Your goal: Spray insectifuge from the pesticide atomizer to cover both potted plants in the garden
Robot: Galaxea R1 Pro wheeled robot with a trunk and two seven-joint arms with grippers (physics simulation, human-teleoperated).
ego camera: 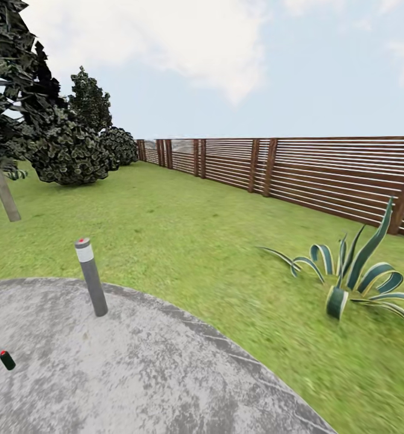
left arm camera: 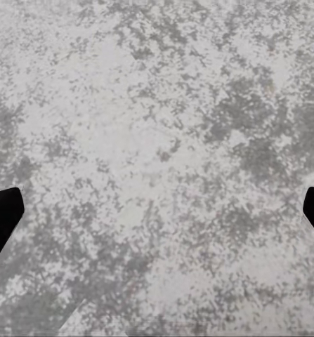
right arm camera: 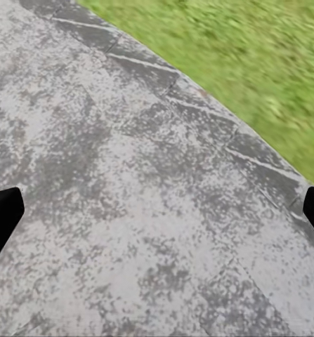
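The pesticide atomizer (ego camera: 7, 360), a small dark bottle with a red nozzle top, lies on the round grey paved patio (ego camera: 135, 367) near the head view's left edge. The potted plants are out of view. In the left wrist view my left gripper (left arm camera: 157, 217) is open, its black fingertips (left arm camera: 2, 214) wide apart over bare paving. My right gripper (right arm camera: 157, 217) is open too, with black fingertips (right arm camera: 2, 214) spread above the patio (right arm camera: 128, 196) close to its curved edge and the lawn (right arm camera: 255, 63).
A tall grey bollard post (ego camera: 91, 276) with a red-dotted top stands on the patio's far edge. A striped green-white agave (ego camera: 353, 277) grows on the lawn (ego camera: 184, 229) at right. A brown slatted fence (ego camera: 310, 172) runs along the back. Dark shrubs (ego camera: 75, 150) and a tree (ego camera: 9, 90) stand at left.
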